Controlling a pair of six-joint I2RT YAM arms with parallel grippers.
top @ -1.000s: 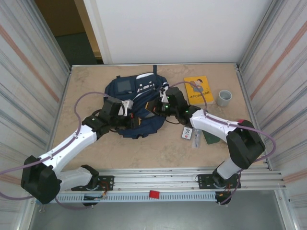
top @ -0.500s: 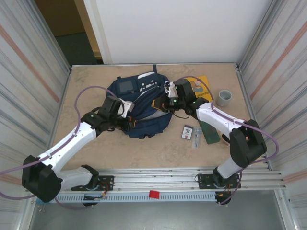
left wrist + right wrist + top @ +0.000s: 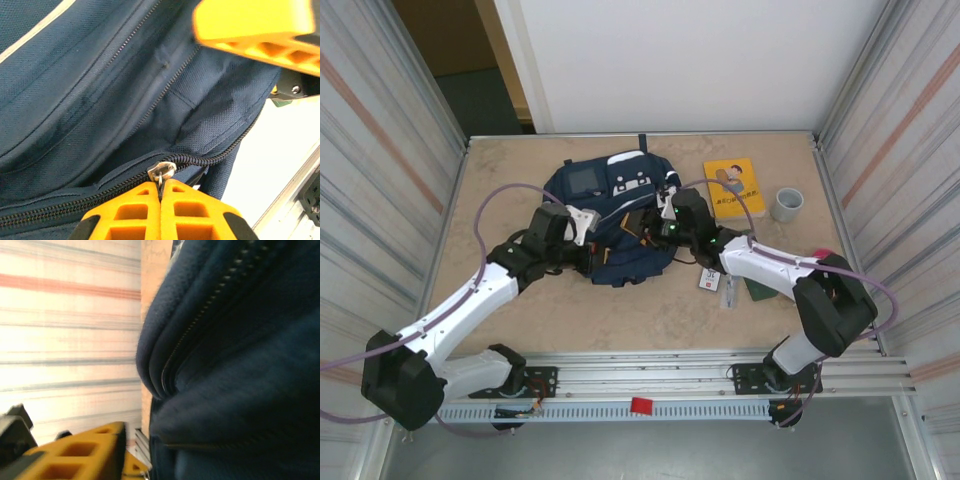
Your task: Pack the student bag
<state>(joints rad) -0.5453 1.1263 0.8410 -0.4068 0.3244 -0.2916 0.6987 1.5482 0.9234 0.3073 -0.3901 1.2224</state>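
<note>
Two arms meet at the student bag [image 3: 610, 215] in the top view. The bag lies flat on the table [image 3: 520, 310], white patches at its far end. Left gripper [image 3: 592, 258] is at the bag's near-left edge. Right gripper [image 3: 642, 226] is over the bag's right side. Right of the bag: yellow book [image 3: 733, 188], with a grey cup [image 3: 786, 204] beyond it. Near-right of the bag: small card [image 3: 709, 279] and dark green flat item [image 3: 753, 291].

Left wrist view: left gripper [image 3: 160, 190] is fully closed, orange fingers [image 3: 195, 212] pinching the metal zipper pull [image 3: 161, 172] on the bag's zipper [image 3: 75, 202]. Navy fabric rises in folds above the pull. One orange finger [image 3: 250, 22] of the right gripper sits over the fabric at upper right, apart from the pull.

Right wrist view: bag fabric is close and blurred, with a zipper line [image 3: 215, 310] along a fold. One orange finger [image 3: 80, 452] sits just beside the bag's edge. The right pincer stands partly open and doesn't have hold of anything; can't tell whether it's moving.
</note>
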